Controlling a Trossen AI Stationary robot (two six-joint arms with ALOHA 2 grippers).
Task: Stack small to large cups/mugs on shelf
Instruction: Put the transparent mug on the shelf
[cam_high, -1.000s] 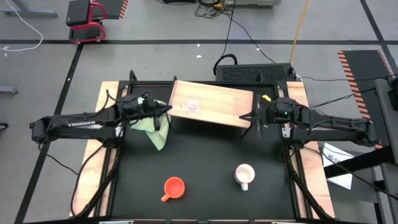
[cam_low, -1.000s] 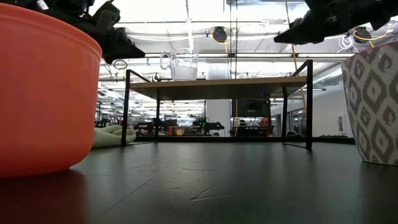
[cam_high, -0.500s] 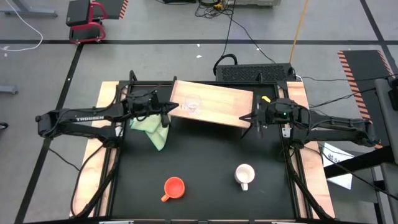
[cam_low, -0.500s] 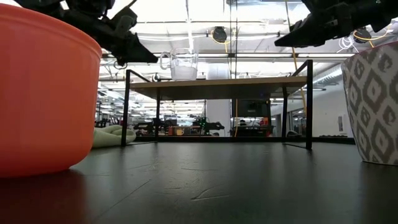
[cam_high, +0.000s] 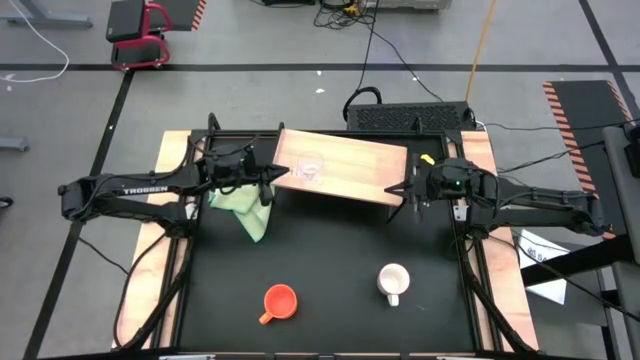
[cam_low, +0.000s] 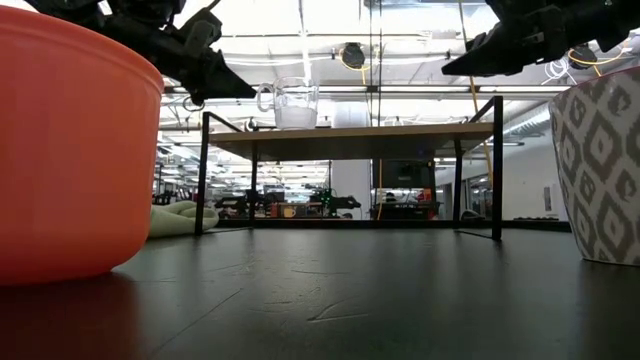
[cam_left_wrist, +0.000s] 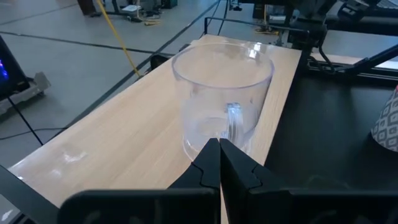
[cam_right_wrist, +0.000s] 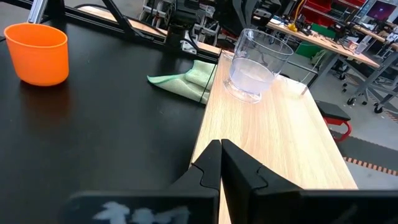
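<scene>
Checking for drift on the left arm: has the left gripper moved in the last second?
Yes. In the high view the left gripper, shut, has moved toward the shelf, closing on its left edge near the glass cup.

The small clear glass cup (cam_left_wrist: 221, 99) is transparent and glossy, with bright reflections on its rim. It stands on the rectangular light-brown wooden shelf (cam_right_wrist: 273, 137), whose board has fine grain and a smooth, slightly satin finish. The shelf's thin dark legs (cam_low: 203, 170) look like matt metal. The black tabletop (cam_low: 350, 290) is matt, with faint scratches. The light green cloth (cam_right_wrist: 186, 78) is soft and wrinkled. The orange handled mug (cam_right_wrist: 37, 53) looks smooth and matt, like plastic. The white handled mug (cam_low: 605, 170) has a grey printed pattern.
</scene>
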